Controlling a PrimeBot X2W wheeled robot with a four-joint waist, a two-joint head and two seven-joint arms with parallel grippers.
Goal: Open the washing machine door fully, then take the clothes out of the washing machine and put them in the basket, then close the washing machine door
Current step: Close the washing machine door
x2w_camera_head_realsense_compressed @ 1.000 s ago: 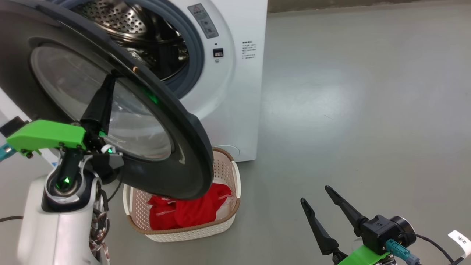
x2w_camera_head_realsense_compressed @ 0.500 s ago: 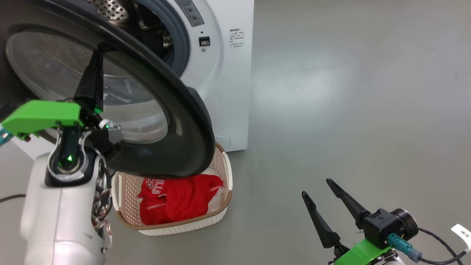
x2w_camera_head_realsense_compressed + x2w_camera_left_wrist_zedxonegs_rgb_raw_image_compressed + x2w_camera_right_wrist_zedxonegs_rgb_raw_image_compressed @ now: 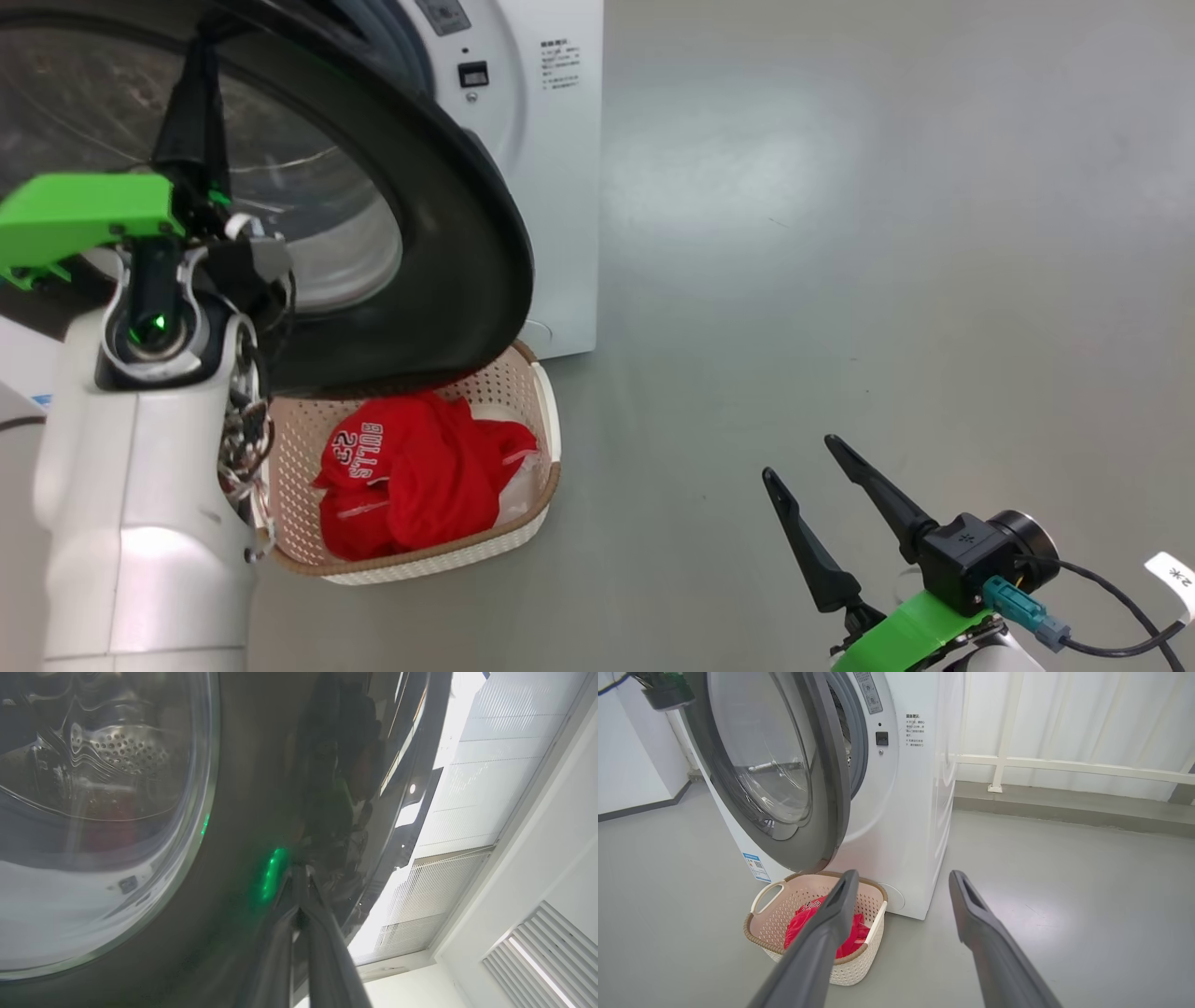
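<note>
Left hand closed, fingers pressed together, nothing between them. In the left wrist view the left hand has its tips right at the glossy black rim of the washing machine door, meeting their own reflection there; looks like contact.

Right hand open wide and empty, hanging low over the grey floor, well apart from the machine. In the right wrist view the right hand points toward the machine front, fingers spread.

Washing machine door is partly open, swung out from the white washing machine, with its lower edge over the basket. Right wrist view: washing machine door stands at an angle to the washing machine, with the grey rubber ring visible behind it. The perforated drum shows through the glass in the left wrist view.

Basket sits on the floor just in front of the machine's base, partly under the door. Clothes lie inside the basket, a red heap with "BULLS 23" lettering facing up and a bit of white at the right side. Right wrist view has the basket and clothes partly hidden behind one right finger.
</note>
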